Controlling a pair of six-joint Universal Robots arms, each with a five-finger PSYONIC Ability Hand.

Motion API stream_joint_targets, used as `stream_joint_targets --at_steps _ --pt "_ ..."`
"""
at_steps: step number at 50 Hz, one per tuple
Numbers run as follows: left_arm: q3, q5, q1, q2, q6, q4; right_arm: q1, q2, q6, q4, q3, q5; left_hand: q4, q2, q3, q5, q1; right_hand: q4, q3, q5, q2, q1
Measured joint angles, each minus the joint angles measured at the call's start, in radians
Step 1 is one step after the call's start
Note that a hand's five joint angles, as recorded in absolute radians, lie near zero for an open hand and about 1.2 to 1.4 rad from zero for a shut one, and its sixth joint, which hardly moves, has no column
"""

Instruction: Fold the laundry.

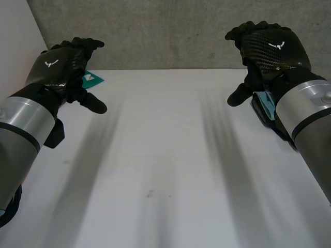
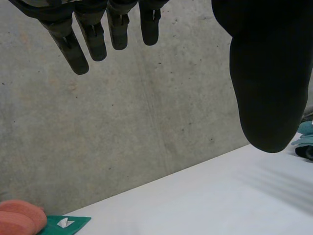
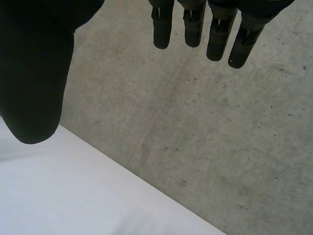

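1. On the backs of left hand [image 1: 57,70] and right hand [image 1: 269,49]: a small white emblem, no legible letters. On green tag [image 1: 94,79]: a white mark, unreadable.
2. In the left wrist view: orange cloth [image 2: 19,218], bunched, just beside the green tag at the table's far edge, below the concrete wall [image 1: 165,31]. In the head view: tag half hidden behind the left hand.
3. Both hands raised over the white table [image 1: 165,155], well apart, fingers straight and wide of the thumb, holding nothing.
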Motion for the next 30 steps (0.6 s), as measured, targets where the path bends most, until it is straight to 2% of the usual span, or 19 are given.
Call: stream_joint_targets --at_steps 30 --pt "-0.005 0.044 0.013 -0.014 -0.004 0.03 -0.013 0.011 -0.018 -0.009 0.009 -0.045 0.0 0.0 0.0 0.0 0.0 0.0 0.0 0.0 0.0 0.0"
